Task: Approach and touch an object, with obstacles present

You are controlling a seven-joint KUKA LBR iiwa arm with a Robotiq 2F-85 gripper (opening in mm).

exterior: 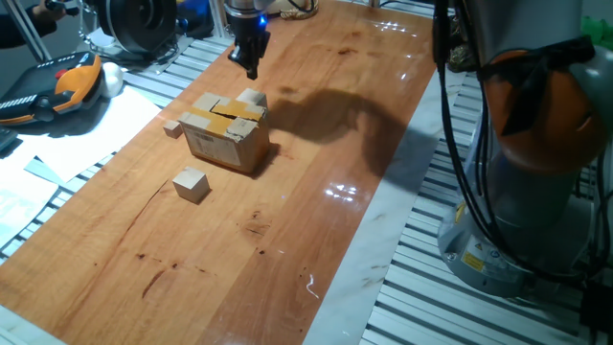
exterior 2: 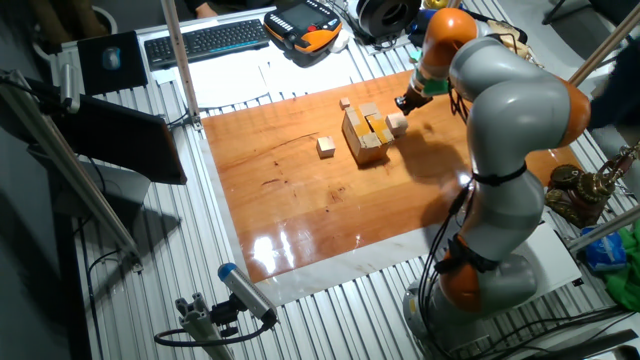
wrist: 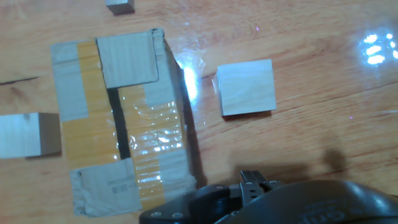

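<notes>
Gripper (exterior: 252, 65) hovering above wooden cube (exterior: 253, 98) just beside taped cardboard box (exterior: 226, 132), holding nothing, fully shut; risking clipping the box while descending.

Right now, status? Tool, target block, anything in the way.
Tool above the table, touching nothing; fully shut. Nearest wooden block sits free beside the taped cardboard box. Box is the close obstacle; two more blocks beyond it.

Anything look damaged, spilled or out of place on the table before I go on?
Nothing spilled. The cardboard box looks worn: patched with yellow tape, one top flap lifted, and it sits askew to the table edges. Three wooden blocks lie loosely around it; the nearest to the gripper is this block.
</notes>
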